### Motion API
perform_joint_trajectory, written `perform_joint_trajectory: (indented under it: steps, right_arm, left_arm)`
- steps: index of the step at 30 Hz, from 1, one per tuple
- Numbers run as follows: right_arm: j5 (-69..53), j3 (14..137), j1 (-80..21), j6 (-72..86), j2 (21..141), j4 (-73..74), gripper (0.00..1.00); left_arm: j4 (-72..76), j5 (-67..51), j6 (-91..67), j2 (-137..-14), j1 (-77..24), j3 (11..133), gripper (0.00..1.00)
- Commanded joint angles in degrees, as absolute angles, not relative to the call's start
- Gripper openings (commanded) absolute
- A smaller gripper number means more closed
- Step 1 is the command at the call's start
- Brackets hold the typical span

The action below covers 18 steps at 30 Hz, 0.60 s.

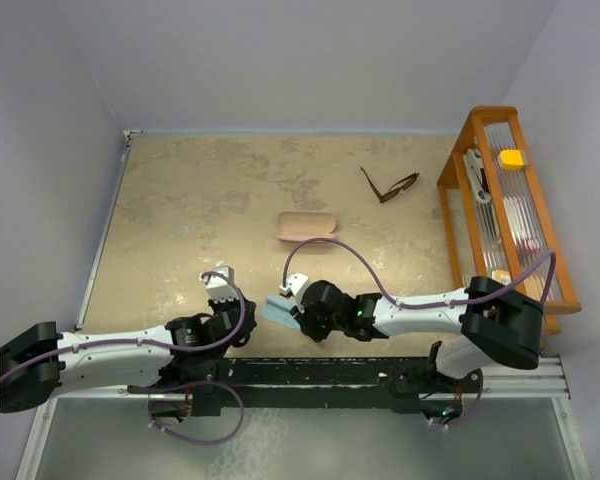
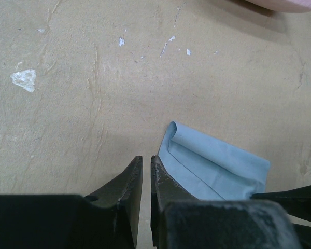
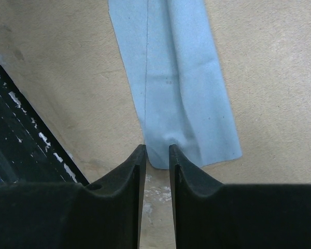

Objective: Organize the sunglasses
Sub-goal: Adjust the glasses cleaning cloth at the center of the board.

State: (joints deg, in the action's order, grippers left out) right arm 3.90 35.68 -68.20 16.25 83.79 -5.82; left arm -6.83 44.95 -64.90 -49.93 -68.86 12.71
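The sunglasses (image 1: 388, 186), thin dark frame with the arms unfolded, lie far back right on the tan table, away from both arms. My right gripper (image 1: 291, 306) (image 3: 156, 149) stands slightly open over the near end of a folded light blue cloth (image 1: 277, 311) (image 3: 173, 88). The cloth lies flat, its edge just between the fingertips. My left gripper (image 1: 220, 284) (image 2: 146, 158) is shut on nothing, just left of the cloth (image 2: 217, 165), whose corner is curled over. A pink oblong case (image 1: 307, 225) (image 2: 287, 4) lies open at mid-table.
An orange wooden rack (image 1: 458, 160) stands along the right edge with a yellow item (image 1: 511, 158) and other small things in it. A black rail (image 1: 330, 372) (image 3: 20, 129) runs along the near table edge. Grey walls close in the left, back and right.
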Motion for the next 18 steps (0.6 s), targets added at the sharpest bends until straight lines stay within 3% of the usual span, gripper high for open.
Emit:
perform_joint_trajectory:
  steps: [1,10,14,18]
  right_arm:
    - [3.0,36.5,-68.4,16.3,81.9,-4.1,0.28]
    - [3.3,35.4,-69.0,15.8,83.5,-4.7,0.25]
    - [3.9,35.2,-69.2,16.1,84.4,-5.4,0.11]
    - [4.4,35.4,-69.3,16.2,85.2,-5.4,0.06]
  left_arm:
    - [-4.5,45.3,-64.7,-50.1,-68.9,12.6,0.08]
    - [-4.4,45.0,-64.9,-50.4,-68.9,12.4,0.08]
    - [-4.5,45.0,-65.0,-50.2,-68.9,12.4,0.08]
    - [-4.6,44.9,-64.9,-50.2,-68.9,12.4,0.09]
